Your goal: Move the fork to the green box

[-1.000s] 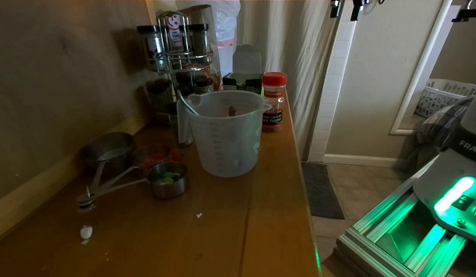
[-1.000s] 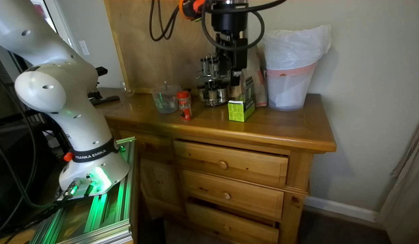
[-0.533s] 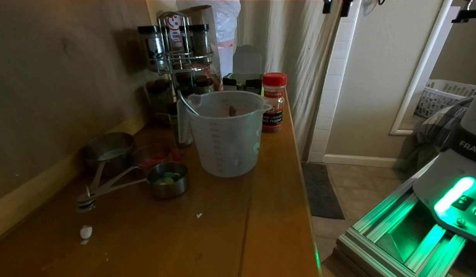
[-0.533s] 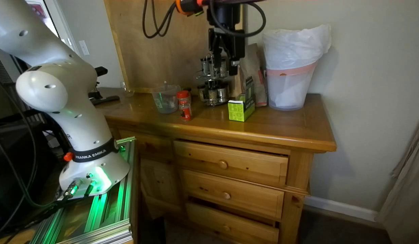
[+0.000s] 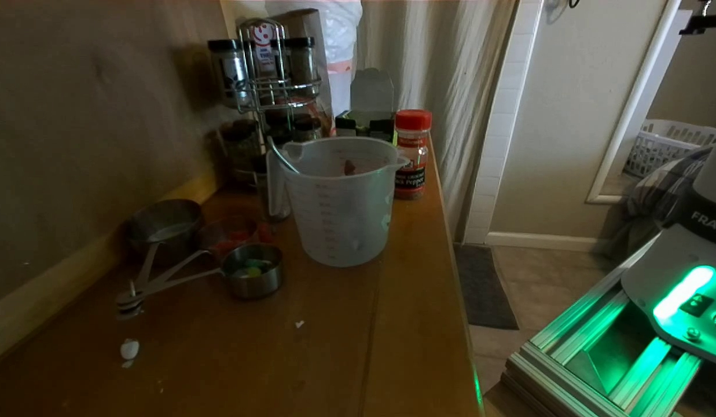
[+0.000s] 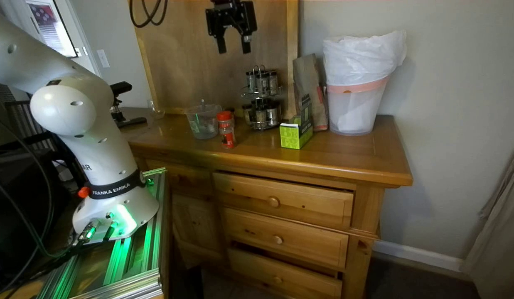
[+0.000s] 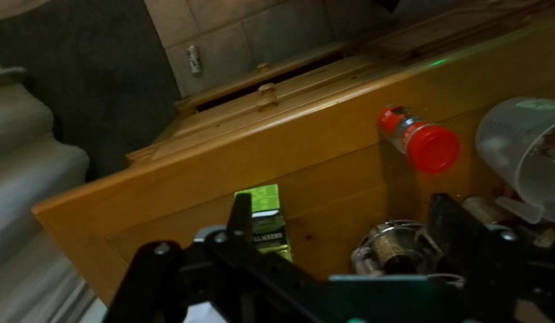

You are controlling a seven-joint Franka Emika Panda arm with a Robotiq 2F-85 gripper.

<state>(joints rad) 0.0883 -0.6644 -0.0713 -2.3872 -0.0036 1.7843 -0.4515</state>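
The green tea box [image 6: 296, 135] stands open on the wooden dresser, its lid flap up. It also shows in the wrist view [image 7: 264, 199], partly behind a finger, and in an exterior view [image 5: 372, 92], mostly behind the jug. A thin metal handle [image 5: 283, 156] leans out of the clear measuring jug [image 5: 340, 214]; its lower end is hidden, so I cannot tell whether it is the fork. No fork shows plainly elsewhere. My gripper [image 6: 234, 50] is open and empty, high above the dresser, above and left of the spice rack. Its spread fingers show in the wrist view [image 7: 342, 197].
A red-capped pepper bottle [image 6: 226, 131] stands between the jug and the dresser's front edge. A wire spice rack [image 6: 261, 99] stands by the back panel. Metal measuring cups [image 5: 253, 272] lie near the jug. A paper bag [image 6: 311, 91] and a lined bin [image 6: 352, 104] stand behind the box.
My gripper has risen and moved away from above the box, leftward in an exterior view. It has turned and stays open. Its fingertips have left the top of an exterior view.
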